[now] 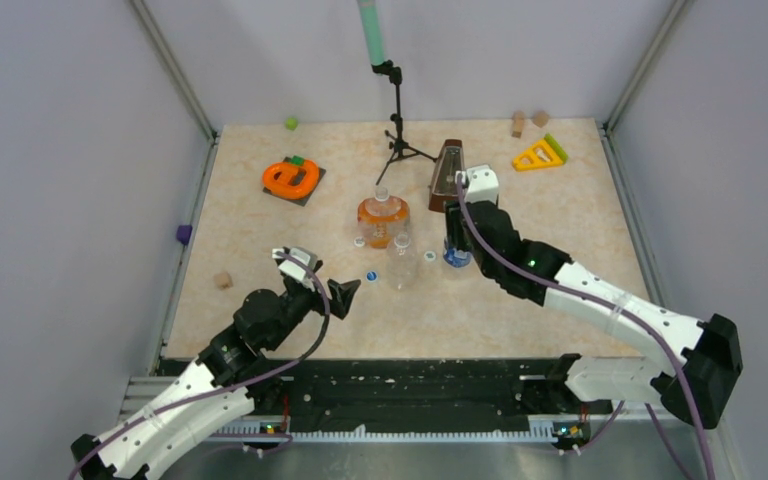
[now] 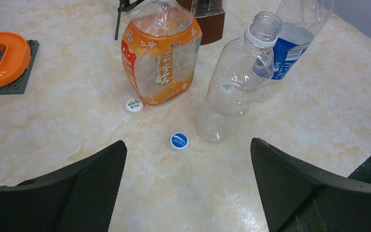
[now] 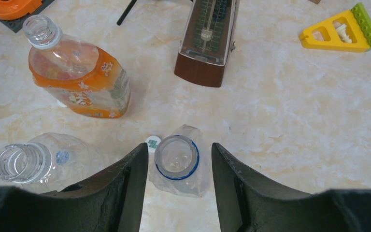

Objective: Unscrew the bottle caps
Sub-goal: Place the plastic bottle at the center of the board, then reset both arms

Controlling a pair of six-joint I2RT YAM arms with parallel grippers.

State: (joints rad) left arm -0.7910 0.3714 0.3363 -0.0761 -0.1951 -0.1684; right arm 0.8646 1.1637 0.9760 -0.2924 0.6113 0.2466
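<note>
Three uncapped, apparently empty clear plastic bottles (image 1: pixel 383 222) are stood on the table (image 1: pixel 580 220), round caps (image 2: pixel 179 140) laid beside them; the left end effector (image 1: pixel 332 288) is spread, the right end effector (image 3: pixel 179 147) parted astride the blue-labelled bottle (image 2: pixel 290 48).

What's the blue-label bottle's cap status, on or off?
Off. The right wrist view looks straight down the bare, open neck of the blue-label bottle, and a white cap lies beside it.

- Left arm (image 1: pixel 185 405) and right arm (image 1: pixel 615 312): white shell links, black joint housings.
- Purple cable (image 1: pixel 312 330) along each arm.
- White camera block (image 1: pixel 482 184) at each wrist.
- Left gripper (image 2: pixel 188 145): matte black fingers (image 2: pixel 94 186), fine mesh-textured pad.
- Small green light (image 1: pixel 532 262) on right forearm.
</note>
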